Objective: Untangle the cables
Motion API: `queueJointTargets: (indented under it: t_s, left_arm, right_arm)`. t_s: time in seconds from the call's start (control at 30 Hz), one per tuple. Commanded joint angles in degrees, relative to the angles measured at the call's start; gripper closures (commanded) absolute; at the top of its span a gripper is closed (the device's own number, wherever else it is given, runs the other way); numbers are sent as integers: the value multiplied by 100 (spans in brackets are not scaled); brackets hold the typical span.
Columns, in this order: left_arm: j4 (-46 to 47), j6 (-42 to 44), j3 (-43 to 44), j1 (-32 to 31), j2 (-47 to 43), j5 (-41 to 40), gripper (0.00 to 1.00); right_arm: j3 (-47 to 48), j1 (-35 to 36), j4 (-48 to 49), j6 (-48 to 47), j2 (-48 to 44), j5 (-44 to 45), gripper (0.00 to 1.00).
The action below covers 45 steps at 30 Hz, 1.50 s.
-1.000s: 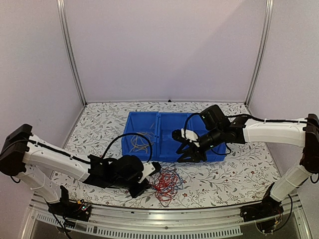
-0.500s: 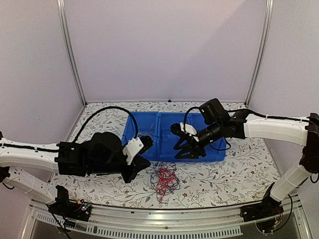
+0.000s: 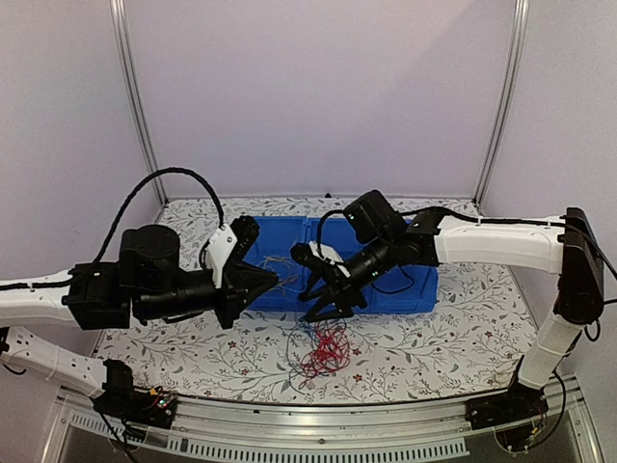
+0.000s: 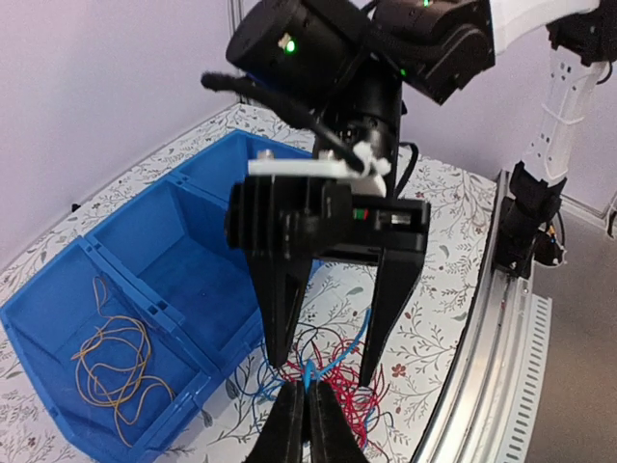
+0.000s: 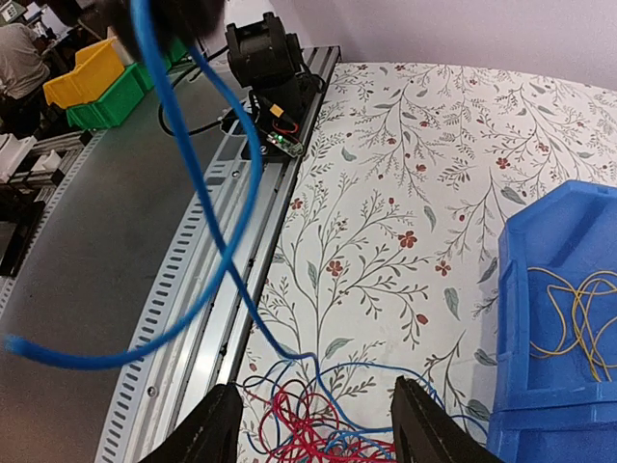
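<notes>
bin (image 3: 405, 301): smooth blue plastic | table cover (image 3: 434, 352): matt floral print | rail (image 3: 318, 424): ribbed metal | cables (image 3: 323, 349): smooth sheath

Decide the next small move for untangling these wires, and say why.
Probably lower the open right gripper onto the red tangle to pin it: the left gripper, shut on a blue wire running from that tangle, could then pull it free.

bright, even, diffuse light from above, flat across the pale walls (image 3: 318, 96). only faint, soft-edged shadows on the floral table (image 3: 434, 357). overhead view slightly soft and grainy, with wide-angle lean in the metal frame posts (image 3: 135, 106). at the right wrist, heavily blurred blue wire (image 5: 207, 193) close to the lens, sharper background. left wrist view fairly crisp.
</notes>
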Motion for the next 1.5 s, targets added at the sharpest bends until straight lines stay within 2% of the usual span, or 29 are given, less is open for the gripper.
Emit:
queueJointTargets:
  t_s: [0.0,0.1,0.2,0.43,0.57,0.67,0.8,0.87,0.97,1.07,1.2,1.3,1.47]
  left_arm:
    - [216,38,495,23,-316,-377,100]
    - [214,172,831,-18,-438,-613,100]
    - [209,439,1350,-72,-468,-871,100]
    - [250,1567,3404,-96,59,-1604,100]
    - [446,2122,4037,-96,404,-1871,100]
    - [642,2312,4021,-97,529,-2080,100]
    - [1187,2503,3862,-99,495,-2358,100]
    - [1465,2695,4012,-96,480,-2458,100]
    - [1535,3142,4820,-96,648,-2584,100]
    - [1491,3661,6046,-105,989,-2530,100]
    - [1729,4704,7124,-111,1448,-2603,100]
    - [2053,5165,7099,-105,1578,-2676,100]
    - [2250,5311,6488,-105,1603,-2883,100]
  right_arm:
    - [-23,59,408,475,414,-481,43]
    - [-318,60,780,800,723,-724,46]
    - [-385,65,888,886,1124,-758,61]
    - [-392,60,865,1000,1637,-552,77]
    - [-392,60,755,973,1838,-560,85]
    - [-385,63,701,894,1909,-439,84]
    - [-339,24,681,884,1909,17,73]
    - [-349,-31,663,854,1914,31,72]
    - [-325,-139,656,848,1910,10,72]
    - [-319,-213,645,832,1916,-31,72]
    - [-264,-233,580,804,2024,-82,71]
    - [-219,-245,543,787,2069,-103,70]
    - [-223,-323,504,735,1979,-150,69]
